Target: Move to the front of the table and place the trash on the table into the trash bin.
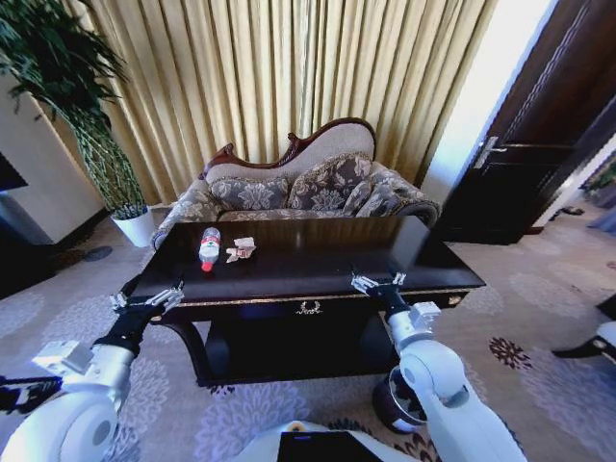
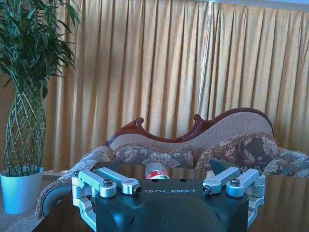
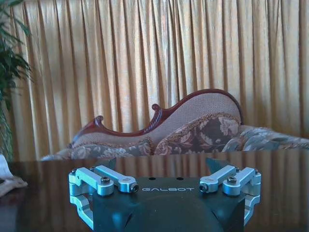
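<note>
Both grippers, left gripper (image 1: 147, 301) and right gripper (image 1: 377, 283), hover open and empty at table (image 1: 318, 258) edge. I judge bottle (image 1: 209, 248) light, slick: grasp mid-body.

Glossy dark wood table (image 1: 318, 262); clear plastic bottle (image 1: 209, 247); crumpled wrapper (image 1: 241, 250).
</note>
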